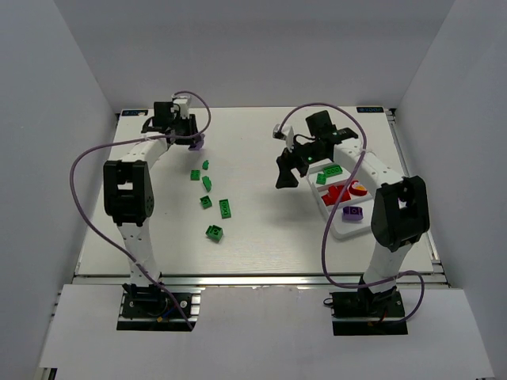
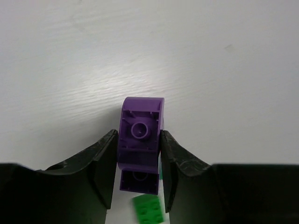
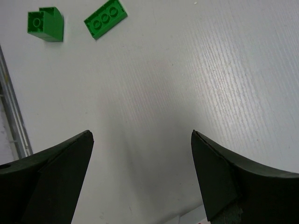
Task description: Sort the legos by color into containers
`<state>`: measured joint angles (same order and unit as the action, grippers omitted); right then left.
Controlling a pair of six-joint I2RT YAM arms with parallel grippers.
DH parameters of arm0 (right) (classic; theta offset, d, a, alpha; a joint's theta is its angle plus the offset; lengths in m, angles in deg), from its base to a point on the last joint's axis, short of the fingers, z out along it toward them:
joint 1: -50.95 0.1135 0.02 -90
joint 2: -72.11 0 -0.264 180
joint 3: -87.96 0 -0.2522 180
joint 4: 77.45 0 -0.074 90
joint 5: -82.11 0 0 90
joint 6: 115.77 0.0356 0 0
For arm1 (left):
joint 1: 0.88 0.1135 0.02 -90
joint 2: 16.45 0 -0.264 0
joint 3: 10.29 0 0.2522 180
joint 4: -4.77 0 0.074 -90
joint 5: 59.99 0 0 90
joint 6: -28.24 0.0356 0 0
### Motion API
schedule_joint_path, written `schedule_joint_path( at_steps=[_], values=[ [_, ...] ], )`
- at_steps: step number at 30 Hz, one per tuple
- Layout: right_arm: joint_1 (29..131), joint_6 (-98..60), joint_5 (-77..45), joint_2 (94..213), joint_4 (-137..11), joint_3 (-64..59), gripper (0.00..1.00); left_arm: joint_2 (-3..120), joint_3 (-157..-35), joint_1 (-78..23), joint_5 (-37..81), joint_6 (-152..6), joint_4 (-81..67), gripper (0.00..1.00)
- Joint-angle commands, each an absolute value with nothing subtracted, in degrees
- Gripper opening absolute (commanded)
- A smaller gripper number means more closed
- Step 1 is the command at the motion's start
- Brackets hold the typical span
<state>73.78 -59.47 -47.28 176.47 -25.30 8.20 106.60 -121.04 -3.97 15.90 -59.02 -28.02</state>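
My left gripper (image 1: 195, 143) is at the far left of the table, shut on a purple lego (image 2: 141, 116) that sits between its fingers (image 2: 100, 163). The purple lego also shows in the top view (image 1: 196, 145). Several green legos lie loose mid-table, among them one (image 1: 225, 207) and another (image 1: 214, 232). The white tray (image 1: 331, 226) at the right holds a green lego (image 1: 330, 172), red legos (image 1: 341, 192) and a purple lego (image 1: 352, 212) in separate compartments. My right gripper (image 1: 286, 172) is open and empty, just left of the tray, over bare table (image 3: 142, 135).
In the right wrist view two green legos (image 3: 45, 24) (image 3: 105, 17) lie ahead of the open jaws. A blurred green lego (image 2: 148, 209) shows below the held purple one. The table's metal rail (image 3: 11, 116) runs along the front edge.
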Motion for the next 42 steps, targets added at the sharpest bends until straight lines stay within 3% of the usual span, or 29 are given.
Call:
schedule_joint_path(
  at_steps=[1, 6, 15, 20, 42],
  values=[
    [73.2, -51.2, -51.5, 172.6, -29.0, 8.3, 0.89, 95.4, -114.8, -3.8, 0.2, -76.4, -10.8, 0.14],
    [71.8, -34.1, -61.1, 170.9, -36.7, 7.7, 0.9, 91.0, -100.9, -5.2, -11.6, -108.0, 14.6, 0.12],
    [71.8, 0.1, -65.6, 169.5, -57.2, 4.7, 0.89, 82.8, -85.9, -17.6, -9.1, -122.7, 34.9, 0.12],
    [71.7, 1.7, -65.3, 169.8, -58.9, 4.2, 0.89, 80.8, -81.4, -20.9, -6.4, -129.8, 45.7, 0.12],
    [71.5, 4.4, -73.2, 168.8, -65.5, 0.5, 0.82, 77.7, -75.9, -23.0, -4.7, -131.9, 50.1, 0.12]
  ],
)
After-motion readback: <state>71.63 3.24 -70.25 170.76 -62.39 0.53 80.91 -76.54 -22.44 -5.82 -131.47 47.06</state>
